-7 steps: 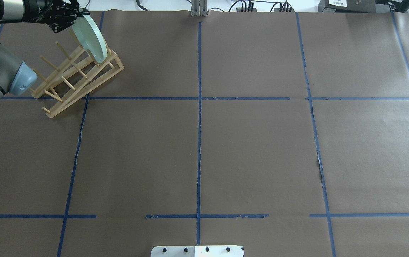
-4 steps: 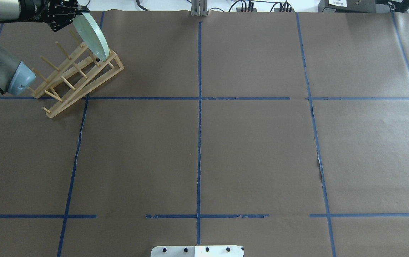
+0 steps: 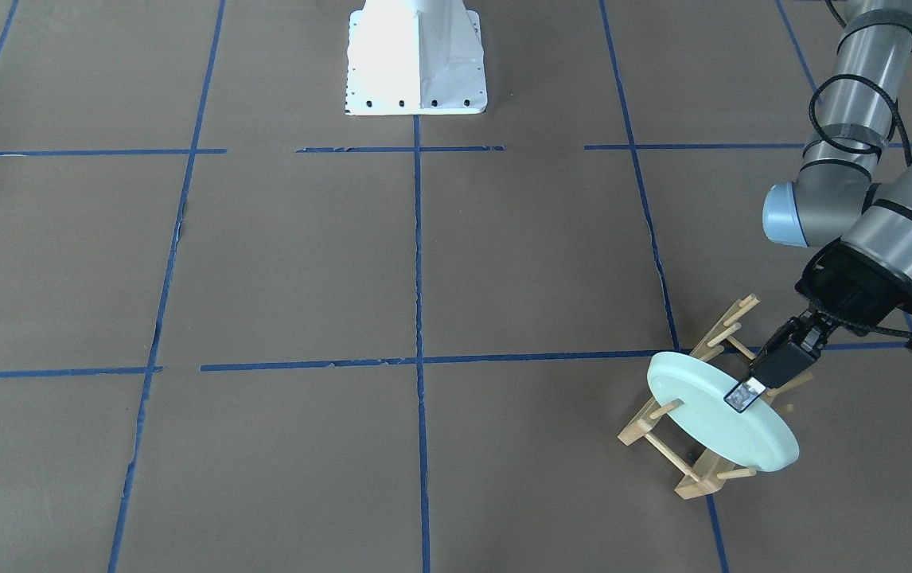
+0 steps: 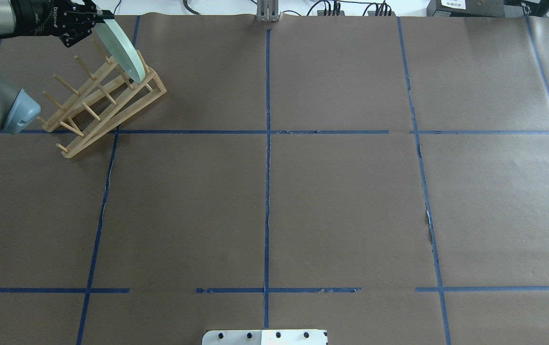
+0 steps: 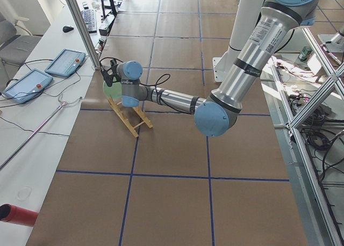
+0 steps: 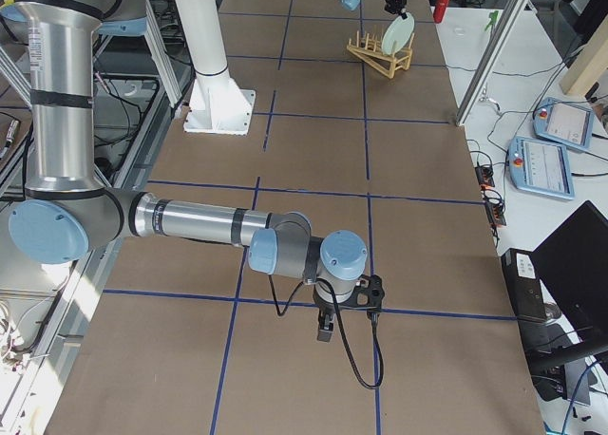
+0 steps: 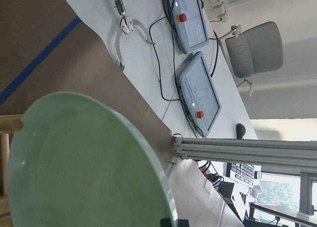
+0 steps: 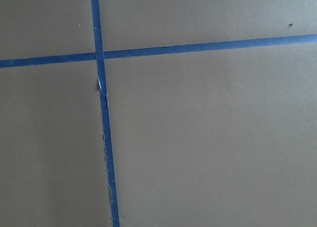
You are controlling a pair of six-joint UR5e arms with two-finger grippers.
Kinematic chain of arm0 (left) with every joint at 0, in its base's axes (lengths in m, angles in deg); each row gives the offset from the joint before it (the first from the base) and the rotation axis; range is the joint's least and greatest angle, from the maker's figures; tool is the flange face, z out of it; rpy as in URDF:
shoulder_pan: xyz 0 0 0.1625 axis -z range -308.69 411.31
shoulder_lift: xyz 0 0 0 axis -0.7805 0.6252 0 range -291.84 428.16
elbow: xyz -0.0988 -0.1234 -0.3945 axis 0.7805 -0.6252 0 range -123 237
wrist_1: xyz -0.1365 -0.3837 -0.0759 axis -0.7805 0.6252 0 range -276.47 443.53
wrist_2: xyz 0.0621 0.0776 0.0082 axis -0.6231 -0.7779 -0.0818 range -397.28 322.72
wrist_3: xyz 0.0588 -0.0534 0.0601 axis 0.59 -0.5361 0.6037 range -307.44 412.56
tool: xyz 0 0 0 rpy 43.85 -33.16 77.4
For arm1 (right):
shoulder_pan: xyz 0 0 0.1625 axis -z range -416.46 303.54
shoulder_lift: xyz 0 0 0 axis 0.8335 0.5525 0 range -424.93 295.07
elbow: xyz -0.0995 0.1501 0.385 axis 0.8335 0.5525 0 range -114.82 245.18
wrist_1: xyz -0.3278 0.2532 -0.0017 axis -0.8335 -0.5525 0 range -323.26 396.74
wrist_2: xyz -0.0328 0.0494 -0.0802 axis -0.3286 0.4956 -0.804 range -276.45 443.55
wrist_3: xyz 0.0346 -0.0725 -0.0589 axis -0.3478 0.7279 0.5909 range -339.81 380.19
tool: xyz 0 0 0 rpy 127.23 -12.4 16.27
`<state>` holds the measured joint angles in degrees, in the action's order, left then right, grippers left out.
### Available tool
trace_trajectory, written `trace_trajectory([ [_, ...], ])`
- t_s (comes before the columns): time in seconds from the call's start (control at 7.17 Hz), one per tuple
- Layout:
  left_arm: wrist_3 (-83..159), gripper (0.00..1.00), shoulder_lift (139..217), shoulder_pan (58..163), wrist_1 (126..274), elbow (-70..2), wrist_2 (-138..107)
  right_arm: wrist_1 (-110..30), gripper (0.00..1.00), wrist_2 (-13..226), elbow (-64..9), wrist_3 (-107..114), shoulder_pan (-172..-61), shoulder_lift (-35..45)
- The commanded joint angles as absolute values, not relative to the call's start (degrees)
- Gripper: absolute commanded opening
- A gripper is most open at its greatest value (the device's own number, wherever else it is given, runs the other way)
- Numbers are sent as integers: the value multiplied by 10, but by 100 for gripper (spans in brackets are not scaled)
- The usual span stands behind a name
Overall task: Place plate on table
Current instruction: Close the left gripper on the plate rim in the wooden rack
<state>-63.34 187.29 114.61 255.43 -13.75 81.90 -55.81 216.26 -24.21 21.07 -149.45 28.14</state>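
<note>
**Plate held tilted at the rack, far left of the surface**

At the far right, the right hand (image 6: 325, 332) hangs low over the bare surface (image 4: 341, 201). Only the right-side view shows it, with its fingers spread. At the far left, the left hand (image 3: 745, 391) pinches the upper rim of the plate (image 3: 703, 418). The plate leans over the end of the wooden rack (image 3: 693, 479), possibly just clear of it. The overhead view shows it nearly edge-on, long axis running far-left to near-right. Only the left wrist view shows its hollow face.
</note>
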Motion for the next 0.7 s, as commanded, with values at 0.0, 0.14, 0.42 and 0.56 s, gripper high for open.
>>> trace_trajectory([
  [0.0, -655, 0, 1871, 1147, 2569, -137, 819, -558, 100, 2163, -242, 211, -1494, 281],
  [0.14, -667, 0, 1871, 1148, 2578, -137, 818, -558, 100, 2163, -242, 211, -1494, 281],
  [0.42, -669, 0, 1871, 1158, 2582, -137, 819, -558, 100, 2163, -242, 211, -1494, 281],
  [0.56, -670, 0, 1871, 1163, 2582, -137, 819, -558, 100, 2163, -242, 211, -1494, 281],
])
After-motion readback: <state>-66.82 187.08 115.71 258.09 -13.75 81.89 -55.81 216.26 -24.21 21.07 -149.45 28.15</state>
